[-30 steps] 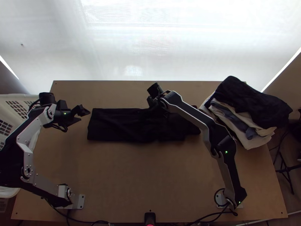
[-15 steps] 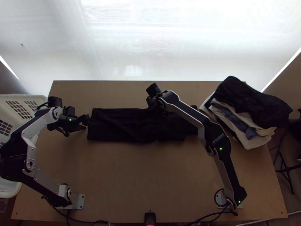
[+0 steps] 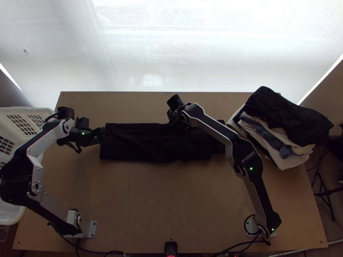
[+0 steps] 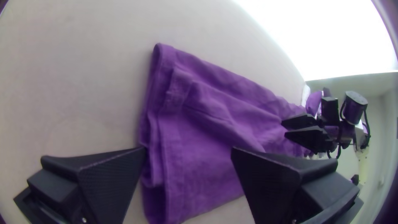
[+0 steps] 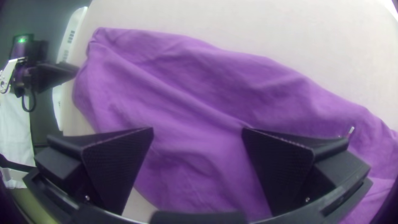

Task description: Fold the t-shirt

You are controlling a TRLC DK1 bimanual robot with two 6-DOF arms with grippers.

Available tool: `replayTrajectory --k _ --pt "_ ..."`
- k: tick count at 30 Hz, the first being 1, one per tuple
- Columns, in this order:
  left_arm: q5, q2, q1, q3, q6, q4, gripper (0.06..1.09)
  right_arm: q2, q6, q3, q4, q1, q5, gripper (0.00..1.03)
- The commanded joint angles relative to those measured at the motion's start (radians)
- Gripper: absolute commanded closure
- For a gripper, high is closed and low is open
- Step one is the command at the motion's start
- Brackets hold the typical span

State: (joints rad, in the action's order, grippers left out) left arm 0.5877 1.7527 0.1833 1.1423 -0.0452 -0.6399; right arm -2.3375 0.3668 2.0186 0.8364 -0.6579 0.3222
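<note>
In the top view, a dark t-shirt (image 3: 141,143) lies folded into a long strip across the table. My left gripper (image 3: 101,133) is at the strip's left end; in the left wrist view the left gripper (image 4: 188,153) stands open, its fingers either side of the layered edge of the shirt (image 4: 207,137), which looks purple there. Over the strip's middle, near its far edge, is my right gripper (image 3: 175,122). From the right wrist the right gripper (image 5: 198,132) is open above the wrinkled shirt (image 5: 186,108), with cloth visible between its fingers.
A stack of folded clothes (image 3: 278,128) sits at the table's right side, a black garment (image 3: 291,115) on top. At the left stands a white basket (image 3: 17,112) beside the table edge. Bare wood (image 3: 171,201) lies in front of the shirt.
The left gripper has moved right and slightly toward the near side, up to the shirt's left end. The right arm's elbow has shifted slightly left, while its gripper has hardly moved.
</note>
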Motion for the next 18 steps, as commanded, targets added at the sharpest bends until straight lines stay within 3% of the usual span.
replayTrajectory --k 1,18 --pt "0.006 0.024 -0.015 0.031 -0.012 0.016 0.11 0.01 -0.002 0.0 0.012 0.009 -0.003 0.04" --pt "-0.022 0.064 -0.001 0.036 0.064 -0.012 0.11 0.012 -0.009 0.005 0.032 0.024 -0.003 0.04"
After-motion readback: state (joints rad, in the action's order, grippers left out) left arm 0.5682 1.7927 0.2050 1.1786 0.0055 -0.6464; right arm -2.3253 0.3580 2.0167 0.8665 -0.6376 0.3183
